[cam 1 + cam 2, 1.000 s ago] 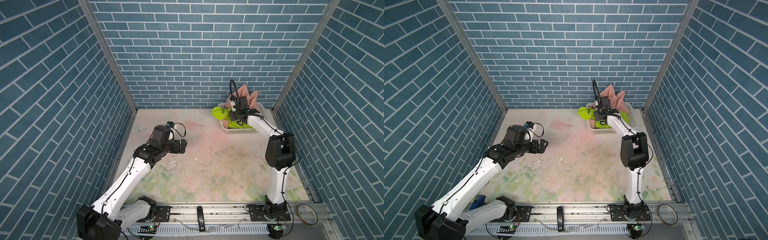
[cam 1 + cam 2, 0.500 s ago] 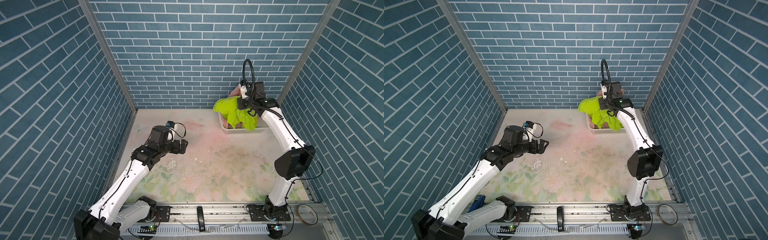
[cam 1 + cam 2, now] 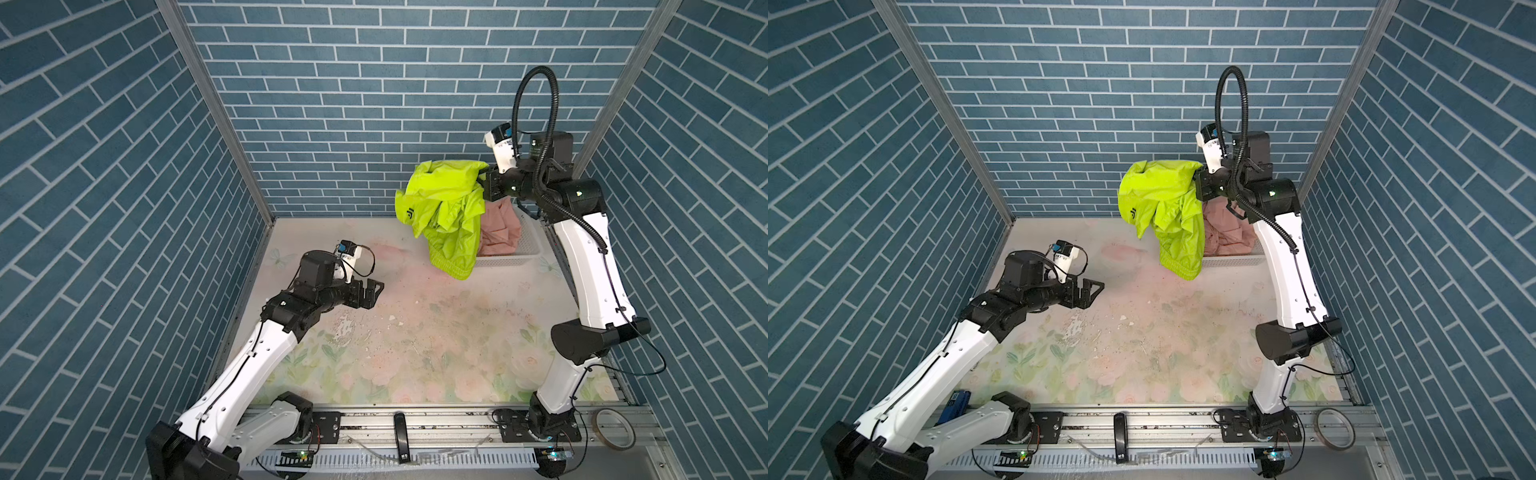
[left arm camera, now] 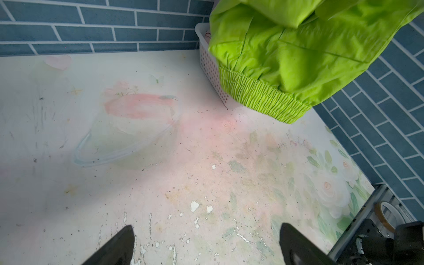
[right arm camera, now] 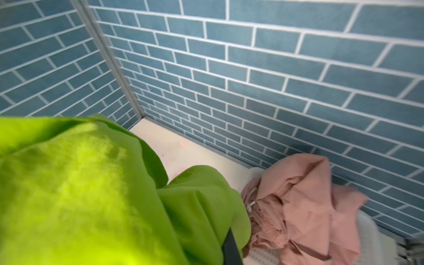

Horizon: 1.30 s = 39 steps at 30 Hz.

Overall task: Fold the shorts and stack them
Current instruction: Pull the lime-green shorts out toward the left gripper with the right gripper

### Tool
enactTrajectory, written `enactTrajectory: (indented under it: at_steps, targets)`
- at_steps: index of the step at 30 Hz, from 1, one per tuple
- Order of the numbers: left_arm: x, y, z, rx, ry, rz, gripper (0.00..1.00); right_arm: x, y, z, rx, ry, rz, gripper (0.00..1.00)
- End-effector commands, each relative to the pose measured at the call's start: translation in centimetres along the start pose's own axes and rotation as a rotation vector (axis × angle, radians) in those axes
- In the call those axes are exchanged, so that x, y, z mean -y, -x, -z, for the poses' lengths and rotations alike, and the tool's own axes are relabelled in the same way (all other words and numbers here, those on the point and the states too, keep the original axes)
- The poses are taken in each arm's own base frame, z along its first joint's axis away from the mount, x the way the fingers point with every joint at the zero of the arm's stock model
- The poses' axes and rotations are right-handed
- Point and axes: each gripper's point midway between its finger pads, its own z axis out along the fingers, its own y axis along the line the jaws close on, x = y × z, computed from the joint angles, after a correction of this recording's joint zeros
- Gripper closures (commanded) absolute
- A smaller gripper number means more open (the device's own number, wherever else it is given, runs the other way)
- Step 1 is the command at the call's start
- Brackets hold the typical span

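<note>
While lime shorts (image 3: 446, 216) hang, blue brick walls (image 3: 374, 104), scuffed floral tabletop (image 3: 415, 353)

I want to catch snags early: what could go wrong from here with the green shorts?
The right gripper pinches the green shorts at one bunched edge, so they may slip or land crumpled on the table. Their hanging waistband is close to the basket wall and could catch it. The left gripper is open and away from them, so nothing steadies them.
</note>
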Motion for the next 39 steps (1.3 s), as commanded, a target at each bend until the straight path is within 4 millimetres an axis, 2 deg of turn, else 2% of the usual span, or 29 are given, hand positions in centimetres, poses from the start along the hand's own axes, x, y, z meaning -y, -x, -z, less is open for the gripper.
enactTrajectory:
  at_steps: [1, 6, 9, 11, 14, 15, 16, 19, 21, 23, 26, 27, 30, 33, 35, 39]
  targets:
    - [2.0, 1.5, 2.3, 0.041, -0.061, -0.047, 0.0, -5.8, -3.3, -3.0, -0.112, 0.229, -0.01, 1.0]
    - [2.5, 2.2, 4.2, 0.067, -0.053, -0.065, 0.0, -10.5, -8.7, -6.7, -0.23, 0.364, -0.033, 1.0]
    - [2.3, 2.0, 4.4, 0.061, -0.037, -0.073, 0.0, -12.8, -11.4, -9.0, -0.259, 0.441, -0.065, 1.0]
    - [2.0, 1.7, 4.1, 0.05, -0.026, -0.072, 0.0, -13.9, -13.0, -10.4, -0.276, 0.471, -0.076, 1.0]
    - [0.7, 1.1, 3.2, 0.024, 0.029, -0.047, 0.0, -14.2, -15.0, -12.6, -0.325, 0.468, -0.073, 1.0]
    - [0.0, 0.8, 2.8, 0.01, 0.065, -0.031, 0.0, -13.9, -15.8, -13.4, -0.346, 0.447, -0.065, 0.95]
    - [-0.9, 0.4, 2.5, -0.006, 0.108, -0.017, 0.0, -13.4, -16.4, -14.2, -0.364, 0.41, -0.049, 0.76]
    - [-3.6, -0.7, 1.8, -0.055, 0.248, 0.026, 0.0, -12.2, -17.1, -15.4, -0.381, 0.344, 0.0, 0.55]
    - [-4.5, -1.2, 1.5, -0.077, 0.287, 0.04, 0.0, -11.5, -16.6, -15.2, -0.37, 0.314, 0.033, 0.45]
    - [-4.7, -1.5, 1.1, -0.087, 0.29, 0.05, 0.0, -10.3, -16.1, -14.8, -0.357, 0.267, 0.045, 0.39]
    - [-5.3, -2.1, 0.3, -0.096, 0.305, 0.078, 0.0, -7.1, -15.6, -14.0, -0.348, 0.167, 0.012, 0.36]
    - [-5.6, -2.3, 0.0, -0.098, 0.308, 0.084, 0.0, -5.2, -15.6, -13.5, -0.349, 0.113, -0.016, 0.36]
    - [-5.7, -2.9, -1.0, -0.094, 0.286, 0.086, 0.0, -1.3, -16.8, -12.5, -0.369, 0.011, -0.057, 0.35]
    - [-5.2, -3.2, -2.5, -0.057, 0.216, 0.079, 0.0, 1.4, -18.2, -11.4, -0.394, -0.056, -0.082, 0.35]
    - [-4.7, -3.5, -3.7, -0.027, 0.159, 0.076, 0.0, 0.8, -19.1, -11.2, -0.409, -0.006, -0.072, 0.35]
    - [-3.1, -2.6, -5.5, 0.022, 0.036, 0.061, 0.0, -4.0, -20.4, -11.3, -0.439, 0.184, -0.05, 0.35]
